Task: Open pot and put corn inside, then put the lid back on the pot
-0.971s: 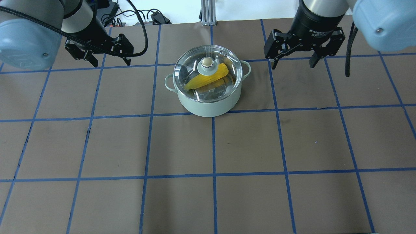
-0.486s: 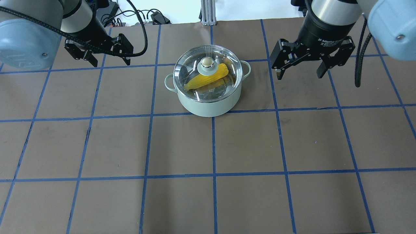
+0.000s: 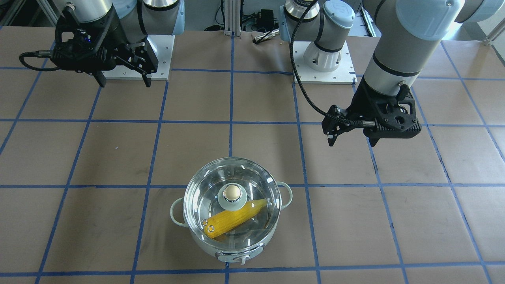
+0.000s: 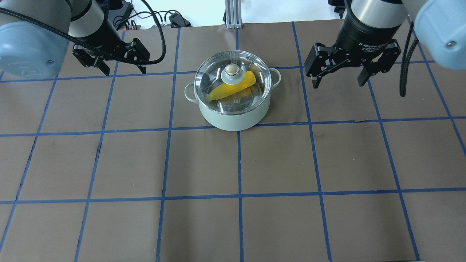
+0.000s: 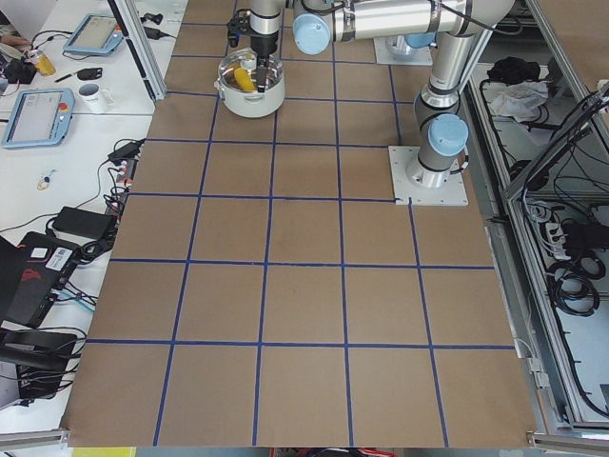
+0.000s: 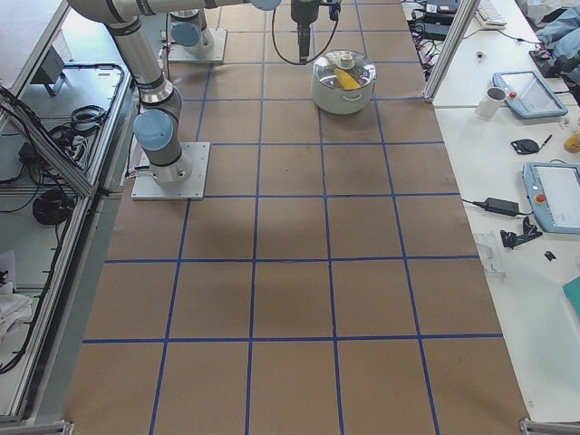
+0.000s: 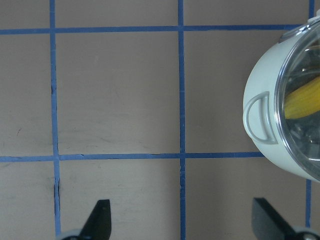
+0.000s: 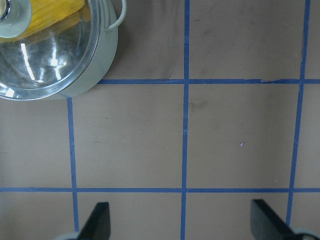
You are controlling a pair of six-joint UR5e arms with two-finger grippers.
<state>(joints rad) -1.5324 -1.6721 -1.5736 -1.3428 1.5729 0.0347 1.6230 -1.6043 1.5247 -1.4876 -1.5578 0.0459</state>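
Now the pot (image 4: 233,118) is sitting at three o'clock from the left gripper (image 4: 125,72), nine from the right gripper (image 4: 339,83), both gaping wide.

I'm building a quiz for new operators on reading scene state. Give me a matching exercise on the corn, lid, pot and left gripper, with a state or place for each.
Column one:
1. corn
2. lid
3. pot
4. left gripper

Column two:
A. open, holding nothing, off to one side
B. seated on the rim, closing the top
C. lying inside, seen through glass
D. standing on the table

Pairs: 1-C, 2-B, 3-D, 4-A
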